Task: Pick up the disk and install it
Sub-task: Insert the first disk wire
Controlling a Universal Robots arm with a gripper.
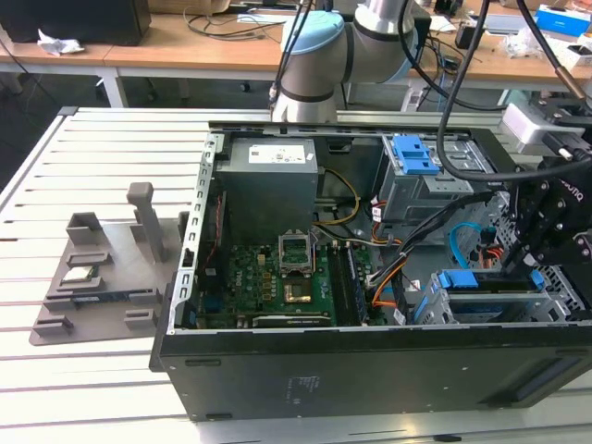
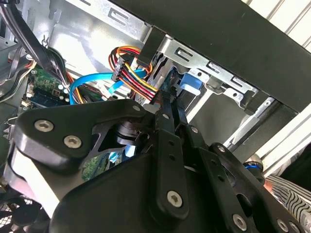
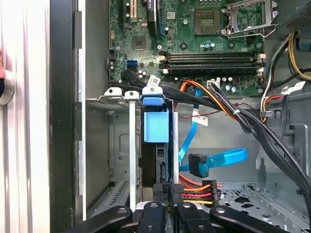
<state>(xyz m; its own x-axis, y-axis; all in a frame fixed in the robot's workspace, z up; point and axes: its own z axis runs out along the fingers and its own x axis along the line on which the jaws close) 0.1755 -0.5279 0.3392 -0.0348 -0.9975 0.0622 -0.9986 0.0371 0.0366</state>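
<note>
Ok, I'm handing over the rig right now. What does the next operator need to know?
Claw: shut, tips at the near end of the disk; I can't tell whether it pinches the disk or only presses on it.
Disk: on edge in a slot of the drive cage inside the case.
Done: disk is off the table and in the slot.
Left: full seating doesn't show, so confirm it; the claw is not yet clear of the cage.

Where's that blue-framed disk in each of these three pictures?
Exterior view: the disk stands edge-up in the drive cage, low on the exterior view's right.
First wrist view: the disk is edge-on between the grey bay rails.
Second wrist view: its blue frame is beside the coloured wires.
Shared landmark: the light blue cable.
</note>
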